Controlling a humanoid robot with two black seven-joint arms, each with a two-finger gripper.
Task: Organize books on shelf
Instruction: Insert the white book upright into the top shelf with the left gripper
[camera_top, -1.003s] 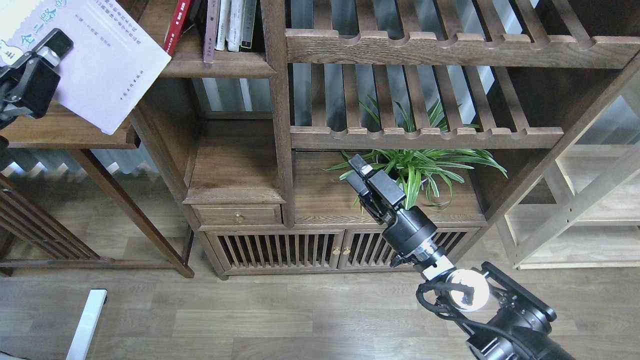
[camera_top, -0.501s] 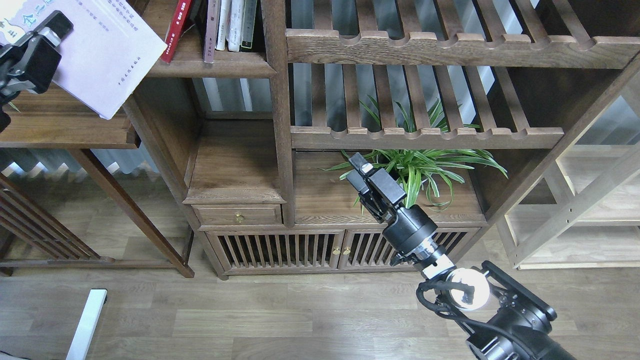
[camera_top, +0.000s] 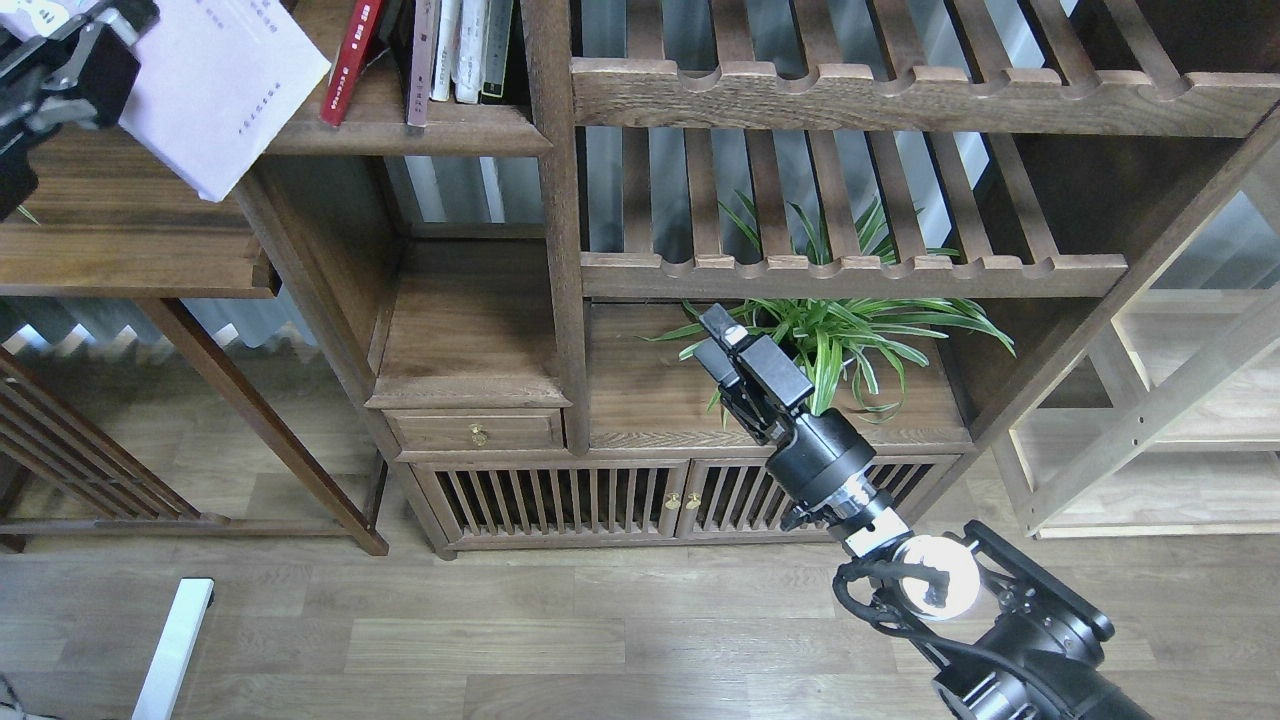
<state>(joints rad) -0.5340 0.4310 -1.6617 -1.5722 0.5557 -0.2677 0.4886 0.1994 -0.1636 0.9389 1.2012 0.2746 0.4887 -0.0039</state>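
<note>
Up in the top left corner, my left claw (camera_top: 75, 45) is clamped on the white-lilac book (camera_top: 215, 90). I hold the book tilted in the air, just left of the shelf (camera_top: 400, 130). On that shelf a red book (camera_top: 350, 60) leans, and a few pale books (camera_top: 455, 50) stand beside it. My right claw (camera_top: 722, 345) is low down near the green plant (camera_top: 850, 330), holding nothing. Its two fingers sit close together, with no gap I can see.
</note>
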